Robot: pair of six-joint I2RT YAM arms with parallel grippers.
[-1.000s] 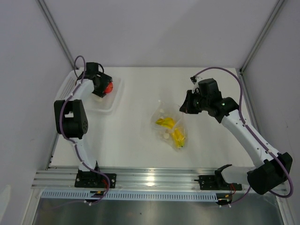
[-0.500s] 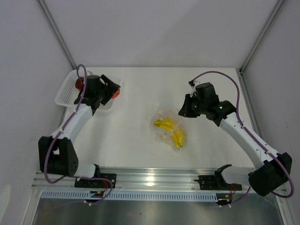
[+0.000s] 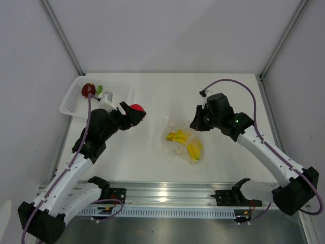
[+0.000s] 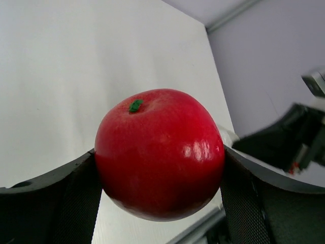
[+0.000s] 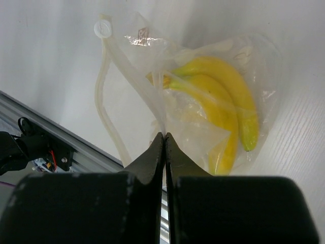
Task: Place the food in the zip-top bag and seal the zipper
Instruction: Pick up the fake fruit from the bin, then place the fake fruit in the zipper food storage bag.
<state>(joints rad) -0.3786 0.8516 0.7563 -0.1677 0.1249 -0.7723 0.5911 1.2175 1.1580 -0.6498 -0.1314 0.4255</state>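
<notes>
My left gripper (image 3: 136, 113) is shut on the red apple (image 4: 160, 152), held above the table between the basket and the bag; the apple also shows in the top view (image 3: 136, 108). The clear zip-top bag (image 3: 184, 142) lies mid-table with the yellow banana bunch (image 5: 223, 107) inside. My right gripper (image 5: 164, 140) is shut on an upper edge of the bag (image 5: 152, 96), lifting it. The zipper strip (image 5: 104, 101) runs along the bag's edge. A dark red round fruit (image 3: 88, 90) and the radish's green top (image 3: 100, 90) lie in the basket.
A white mesh basket (image 3: 76, 104) stands at the back left. An aluminium rail (image 3: 167, 193) runs along the near edge. Grey walls and frame posts bound the table on the left, back and right.
My left arm has swung out of the basket and carried the red apple rightward toward the bag. My right gripper has shifted slightly left, holding the bag's edge.
</notes>
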